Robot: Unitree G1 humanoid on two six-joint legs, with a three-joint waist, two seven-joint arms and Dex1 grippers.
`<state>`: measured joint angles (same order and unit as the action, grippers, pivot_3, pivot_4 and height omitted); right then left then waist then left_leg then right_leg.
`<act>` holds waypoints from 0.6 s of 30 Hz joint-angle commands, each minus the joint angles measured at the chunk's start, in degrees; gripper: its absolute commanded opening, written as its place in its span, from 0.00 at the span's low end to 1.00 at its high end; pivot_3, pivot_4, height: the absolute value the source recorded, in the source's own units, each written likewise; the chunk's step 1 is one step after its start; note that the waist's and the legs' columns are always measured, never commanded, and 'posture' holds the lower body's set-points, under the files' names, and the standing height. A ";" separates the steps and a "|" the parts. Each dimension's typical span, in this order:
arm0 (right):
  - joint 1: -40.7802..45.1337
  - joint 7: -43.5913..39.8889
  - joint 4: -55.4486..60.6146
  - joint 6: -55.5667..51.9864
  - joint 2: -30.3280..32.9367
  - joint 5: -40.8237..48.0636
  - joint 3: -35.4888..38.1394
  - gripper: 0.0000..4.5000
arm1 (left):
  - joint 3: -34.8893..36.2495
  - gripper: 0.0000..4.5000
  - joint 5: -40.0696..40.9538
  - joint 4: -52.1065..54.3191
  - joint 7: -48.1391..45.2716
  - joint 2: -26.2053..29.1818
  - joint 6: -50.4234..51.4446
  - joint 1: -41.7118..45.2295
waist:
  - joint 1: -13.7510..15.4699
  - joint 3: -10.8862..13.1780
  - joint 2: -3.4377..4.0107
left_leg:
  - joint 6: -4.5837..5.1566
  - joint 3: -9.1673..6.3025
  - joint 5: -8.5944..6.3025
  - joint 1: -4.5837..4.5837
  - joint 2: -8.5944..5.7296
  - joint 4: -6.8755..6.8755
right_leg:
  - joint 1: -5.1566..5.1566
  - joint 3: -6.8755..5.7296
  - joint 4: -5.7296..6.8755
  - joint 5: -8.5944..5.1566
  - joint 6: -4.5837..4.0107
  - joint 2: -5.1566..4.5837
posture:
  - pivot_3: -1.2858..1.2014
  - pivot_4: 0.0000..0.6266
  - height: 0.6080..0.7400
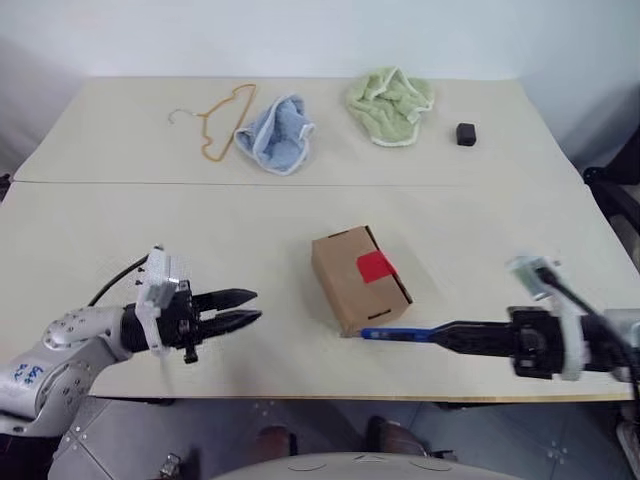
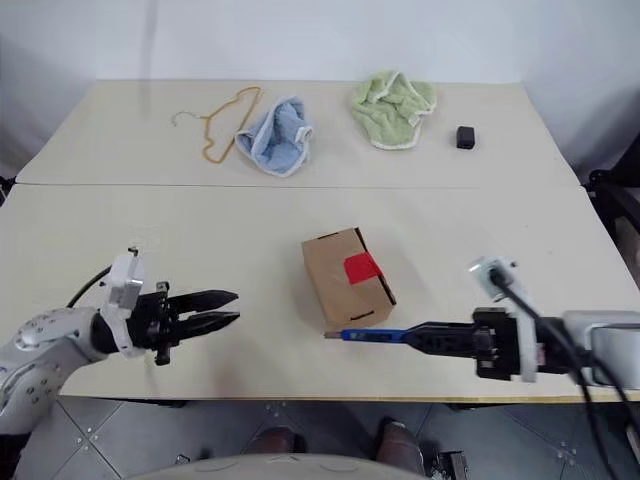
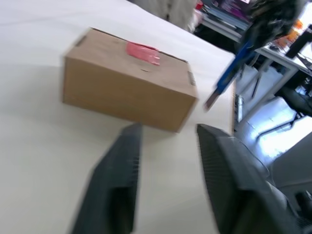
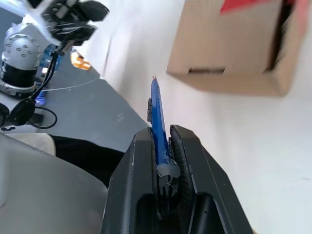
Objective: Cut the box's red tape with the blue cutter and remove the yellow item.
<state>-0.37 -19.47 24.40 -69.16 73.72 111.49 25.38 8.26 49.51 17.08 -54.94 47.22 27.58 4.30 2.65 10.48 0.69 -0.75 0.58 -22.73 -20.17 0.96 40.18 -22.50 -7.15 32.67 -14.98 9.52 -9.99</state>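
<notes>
The brown cardboard box (image 1: 342, 277) sits in the middle of the near table, with the red tape (image 1: 375, 266) on its top near the right edge. My right gripper (image 1: 442, 334) is shut on the blue cutter (image 1: 394, 334). The cutter lies level, and its tip is beside the box's near left corner. In the right wrist view the cutter (image 4: 156, 109) sticks out from between the fingers toward the box (image 4: 229, 44). My left gripper (image 1: 248, 308) is open and holds nothing, well to the left of the box and pointing at it. The yellow item is hidden.
At the back of the far table lie an orange hanger (image 1: 222, 120), a light blue cloth (image 1: 275, 135), a green cloth (image 1: 390, 105) and a small black cube (image 1: 466, 133). The table's front edge (image 1: 330, 396) runs just below both grippers.
</notes>
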 commanded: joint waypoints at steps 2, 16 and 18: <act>3.06 -0.73 -2.80 0.94 4.17 1.32 5.60 0.03 | -7.16 0.04 -5.17 -3.05 -0.94 -6.66 -1.25 8.41 | 0.44 0.00 -0.01 | 0.00 0.02 0.00 -0.01 -0.01 0.00 | 0.00 0.01 -0.01 0.03 0.00 0.00 | 0.52 0.24 1.00; 43.39 11.33 -14.57 -2.41 3.75 -11.54 -24.98 0.03 | -18.87 0.00 -24.84 -18.73 2.97 -23.48 -7.93 28.18 | -1.10 0.08 -0.19 | -0.02 0.14 0.06 -0.17 0.01 0.00 | -0.16 0.07 -0.20 0.13 0.09 0.07 | 0.52 0.24 1.00; 47.90 12.41 -16.46 -4.56 1.41 -14.19 -27.01 0.03 | -19.52 0.00 -26.84 -18.48 3.76 -23.82 -7.97 28.06 | -1.14 0.08 -0.19 | -0.02 0.12 0.06 -0.21 0.02 -0.02 | -0.18 0.03 -0.22 0.13 0.09 0.07 | 0.52 0.24 1.00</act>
<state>45.24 -7.91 9.19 -72.00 75.64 99.05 -1.28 -10.81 24.45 -2.69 -51.91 23.50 20.41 32.10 1.51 10.57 0.51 -0.76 0.70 -22.67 -20.39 0.98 40.16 -22.69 -7.12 32.44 -14.85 9.61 -9.92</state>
